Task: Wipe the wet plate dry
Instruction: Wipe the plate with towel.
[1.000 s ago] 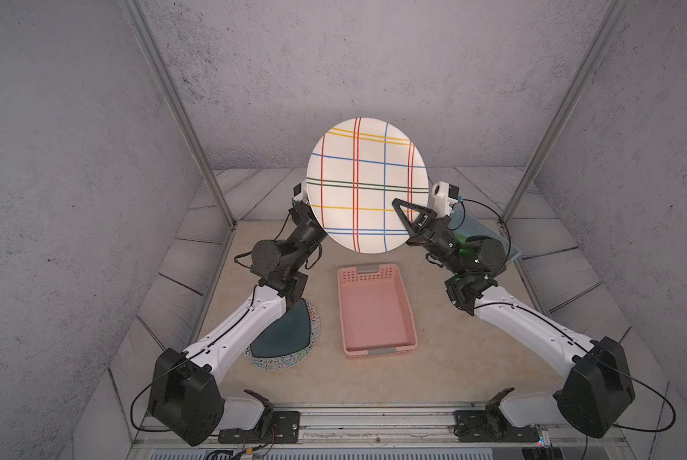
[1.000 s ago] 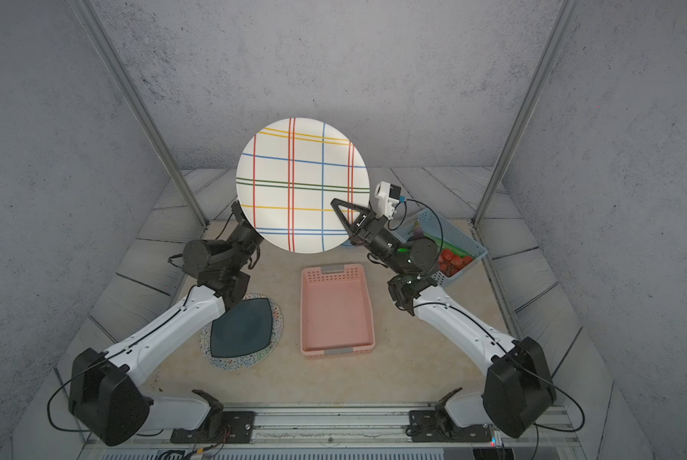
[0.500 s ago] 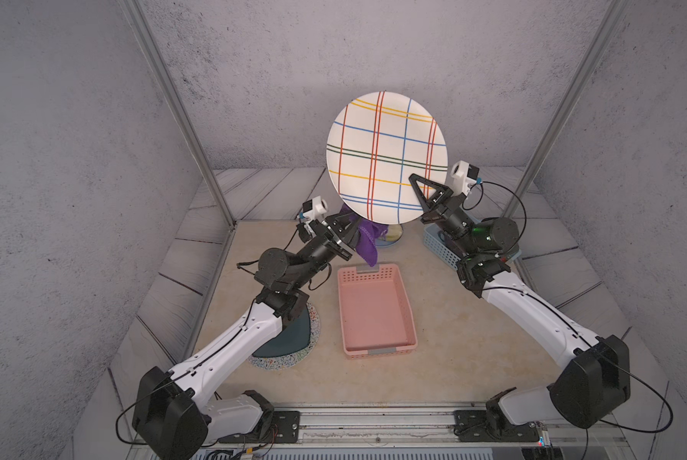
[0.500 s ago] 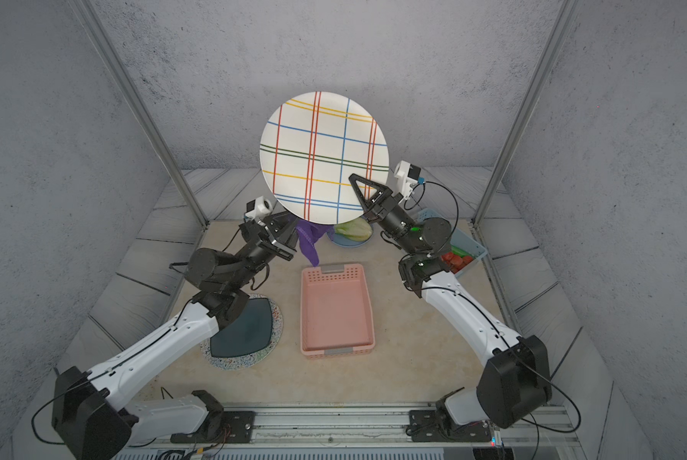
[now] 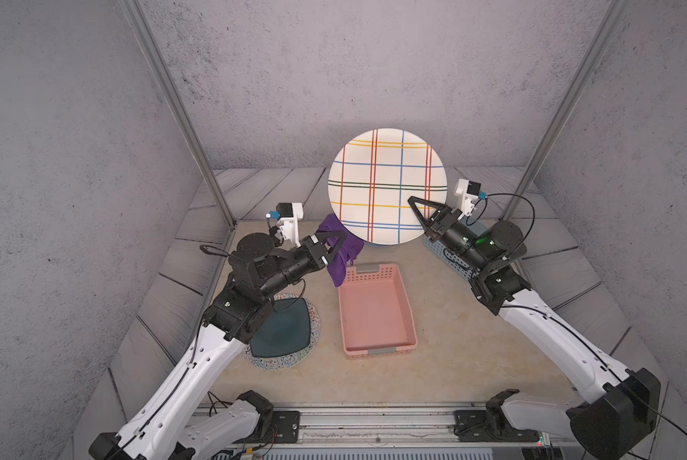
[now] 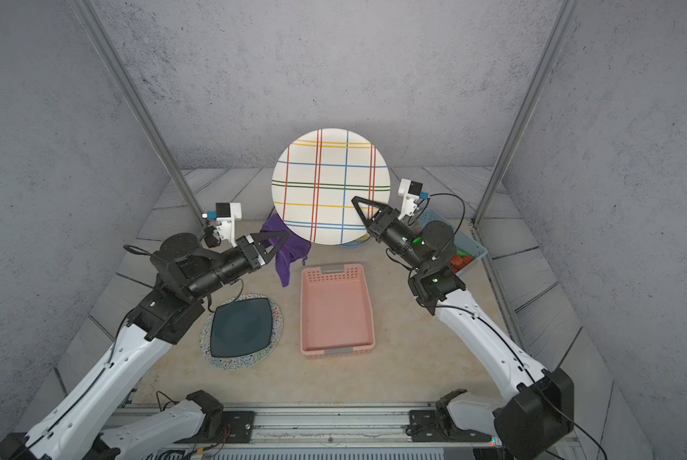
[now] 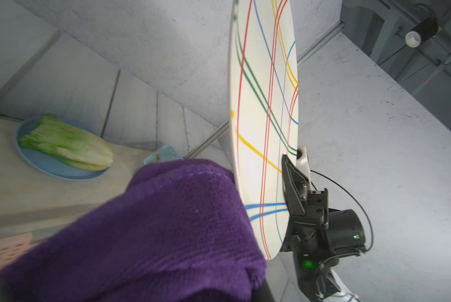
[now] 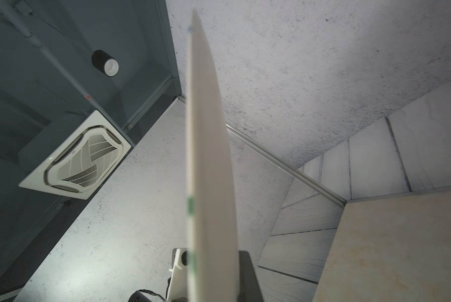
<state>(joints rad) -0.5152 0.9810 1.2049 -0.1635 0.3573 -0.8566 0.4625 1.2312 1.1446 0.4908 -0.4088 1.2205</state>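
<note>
A white plate point(image 5: 385, 187) point(image 6: 329, 187) with coloured crossing lines hangs upright in the air, its face toward both top views. My right gripper point(image 5: 413, 201) point(image 6: 355, 200) is shut on its lower right rim. The right wrist view shows the plate point(image 8: 208, 157) edge-on between the fingers point(image 8: 246, 277). My left gripper point(image 5: 342, 234) point(image 6: 284, 235) is shut on a purple cloth point(image 5: 341, 257) point(image 6: 290, 257) just below the plate's lower left rim. In the left wrist view the cloth point(image 7: 153, 230) hides the jaws and reaches the plate point(image 7: 258, 130); I cannot tell whether they touch.
A pink basket point(image 5: 373, 314) lies mid-table. A dark square plate point(image 5: 282, 330) rests on a speckled round one at the left. A blue plate point(image 7: 43, 164) with lettuce sits behind. A blue basket point(image 6: 469, 243) holding red things stands at the right, under the right arm.
The left gripper has come out from behind the plate with the cloth and now sits below its lower left rim. The plate swung up and right, then came down a little.
</note>
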